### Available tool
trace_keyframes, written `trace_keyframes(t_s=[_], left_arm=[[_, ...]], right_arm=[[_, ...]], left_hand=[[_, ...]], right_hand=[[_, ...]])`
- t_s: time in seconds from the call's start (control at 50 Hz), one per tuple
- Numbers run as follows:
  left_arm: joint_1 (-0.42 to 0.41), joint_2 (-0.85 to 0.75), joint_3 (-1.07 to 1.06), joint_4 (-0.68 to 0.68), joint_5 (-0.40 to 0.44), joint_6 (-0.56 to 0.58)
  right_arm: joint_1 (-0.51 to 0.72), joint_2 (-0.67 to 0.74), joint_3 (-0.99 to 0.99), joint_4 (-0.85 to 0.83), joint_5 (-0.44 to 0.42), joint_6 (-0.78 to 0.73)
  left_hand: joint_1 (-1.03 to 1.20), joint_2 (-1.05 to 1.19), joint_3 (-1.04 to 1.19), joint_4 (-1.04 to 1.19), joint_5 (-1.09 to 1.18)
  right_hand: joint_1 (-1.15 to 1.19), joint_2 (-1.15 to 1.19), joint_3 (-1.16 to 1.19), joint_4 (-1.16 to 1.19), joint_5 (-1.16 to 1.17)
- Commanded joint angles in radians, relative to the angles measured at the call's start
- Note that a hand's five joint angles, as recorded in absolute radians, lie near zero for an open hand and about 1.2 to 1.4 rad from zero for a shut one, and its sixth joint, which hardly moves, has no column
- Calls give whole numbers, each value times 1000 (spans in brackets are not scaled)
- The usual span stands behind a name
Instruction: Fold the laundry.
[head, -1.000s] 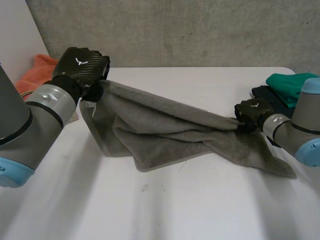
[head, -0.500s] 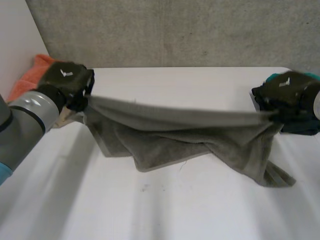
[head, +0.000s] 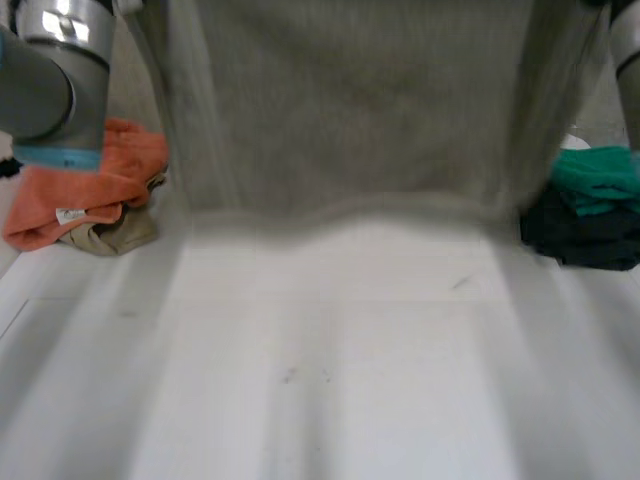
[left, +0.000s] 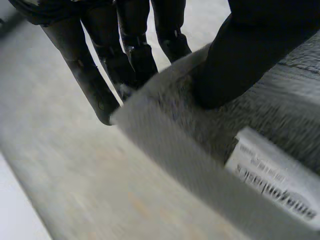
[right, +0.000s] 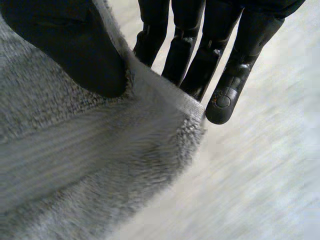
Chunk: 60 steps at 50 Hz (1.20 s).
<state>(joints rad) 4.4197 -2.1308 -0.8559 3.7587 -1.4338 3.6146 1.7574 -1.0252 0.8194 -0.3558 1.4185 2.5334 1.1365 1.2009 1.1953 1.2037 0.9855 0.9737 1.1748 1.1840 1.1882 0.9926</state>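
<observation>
A grey towel (head: 350, 110) hangs spread out flat above the white table (head: 330, 380), its lower edge just over the tabletop. In the left wrist view my left hand (left: 125, 45) pinches one upper corner of the towel (left: 280, 115) between thumb and fingers, beside a white label (left: 272, 172). In the right wrist view my right hand (right: 200, 55) pinches the other upper corner of the towel (right: 75, 150) the same way. My left arm (head: 50, 70) rises at the towel's left side.
An orange cloth (head: 70, 195) lies on a beige cloth (head: 115, 235) at the table's left. A green cloth (head: 600, 175) sits on a dark cloth (head: 580, 235) at the right. The front of the table is bare.
Both hands have moved apart and risen with the towel. It has come off the table and now hangs stretched between them.
</observation>
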Motion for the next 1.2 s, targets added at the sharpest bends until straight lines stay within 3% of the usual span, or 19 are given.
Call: trace_keyframes(t_s=[0.02,0.1,0.26,0.38,0.52,0.62,0.7,0.76,0.84,0.86,1.02,1.2], left_arm=[[-2,100,-124,41,0,-25],[21,213,-349,52,9,-69],[43,255,-702,49,24,-76],[43,188,-886,32,105,-65],[66,144,-933,-88,102,2],[124,262,-962,-345,101,110],[148,345,-988,-476,113,122],[150,371,-996,-488,115,118],[141,379,-997,-476,115,115],[139,378,-996,-473,115,115],[129,373,-956,-432,110,73],[142,373,-927,-430,108,21]], right_arm=[[34,-134,146,-80,-16,7],[39,-162,286,-55,-47,5],[33,-205,576,47,-133,4],[33,-71,673,90,-141,-7],[31,11,676,191,-139,-16],[21,-9,689,371,-157,-33],[19,-67,704,439,-164,-21],[13,-90,731,433,-176,-2],[-21,-82,761,390,-187,63],[-29,-78,765,380,-187,88],[-96,-73,819,325,-205,393],[-161,-78,870,328,-262,433]], left_hand=[[260,195,201,193,236],[260,195,201,193,236],[260,195,201,193,236],[260,195,201,193,236],[260,195,201,193,236],[260,195,201,193,236],[260,195,201,193,236],[260,195,201,193,236],[260,195,201,193,236],[260,195,201,193,236],[260,195,201,193,236],[260,195,201,193,236]], right_hand=[[423,221,212,208,229],[423,221,212,208,229],[423,221,212,208,229],[423,221,212,208,229],[423,221,212,208,229],[423,221,212,208,229],[423,221,212,208,229],[360,159,149,145,166],[-320,-521,-530,-534,-513],[-383,-584,-593,-598,-577],[-495,-696,-706,-710,-689],[-466,-667,-676,-680,-659]])
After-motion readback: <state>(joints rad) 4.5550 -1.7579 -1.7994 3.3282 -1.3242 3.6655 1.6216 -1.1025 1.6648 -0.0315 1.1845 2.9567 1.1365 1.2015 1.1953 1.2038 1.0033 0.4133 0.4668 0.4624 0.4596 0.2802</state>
